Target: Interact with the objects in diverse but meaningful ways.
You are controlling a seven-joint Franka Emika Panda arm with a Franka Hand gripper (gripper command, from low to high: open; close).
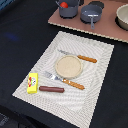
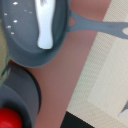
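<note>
Grey metal fills the wrist view: a frying pan (image 2: 30, 45) with a white fish (image 2: 45, 25) lying inside it, and the pan's long handle (image 2: 100, 27) reaching out toward the woven placemat (image 2: 107, 75). Beside the pan sits the dark two-handled pot (image 2: 20, 95), with the red tomato (image 2: 9, 119) inside it. The pincer itself shows in neither picture, so whether it stands wide or narrow cannot be told; judging by what the wrist camera sees, it hangs above the pan and pot.

In the exterior view, pan (image 1: 91, 14) and pot (image 1: 68, 9) stand on the pinkish board (image 1: 107, 30) at the far end of the dark tabletop (image 1: 20, 40), with the tomato (image 1: 64, 4) peeping over the pot's rim. The sausage stick (image 1: 51, 89) and yellow block (image 1: 32, 82) lie well apart from there, on the near end of the placemat.

So the fish is probably the nearest thing to grasp. Its long axis crosses the line of the pan's handle, and closing across its narrow body would likely suit best.
</note>
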